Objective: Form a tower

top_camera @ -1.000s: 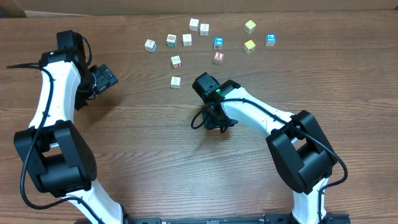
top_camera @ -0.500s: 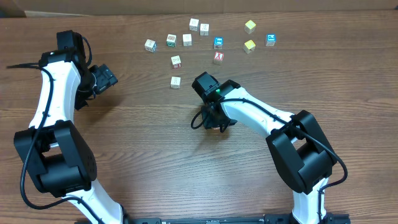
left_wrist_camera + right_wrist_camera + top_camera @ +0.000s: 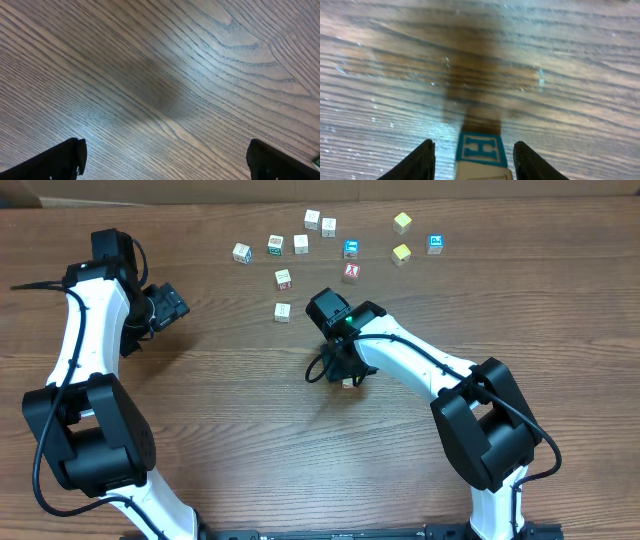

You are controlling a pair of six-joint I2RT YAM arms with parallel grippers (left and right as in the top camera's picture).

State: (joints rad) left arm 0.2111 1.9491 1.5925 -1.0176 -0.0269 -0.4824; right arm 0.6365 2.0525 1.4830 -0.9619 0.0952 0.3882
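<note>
In the right wrist view a pale wooden cube with a blue H face (image 3: 481,149) stands upright between my right gripper's fingers (image 3: 426,160), with a gap on each side. My right gripper (image 3: 473,145) is open around it and touches nothing. This is a single cube on the table; no cubes are under it. Overhead, only a pale sliver of the cube (image 3: 347,383) peeks out below the right gripper (image 3: 341,372) at mid-table. My left gripper (image 3: 170,305) hangs wide open over bare wood at the left, its black fingertips (image 3: 70,157) far apart.
Several loose cubes lie along the back of the table: a pale one (image 3: 283,311) nearest the right arm, a red-marked one (image 3: 351,273), two yellow ones (image 3: 402,222) (image 3: 401,253), two blue ones and several more pale ones.
My right gripper's jaws have parted from the cube, and the wrist has shifted slightly back. A sliver of the cube now shows below it overhead. The left arm is unmoved.
</note>
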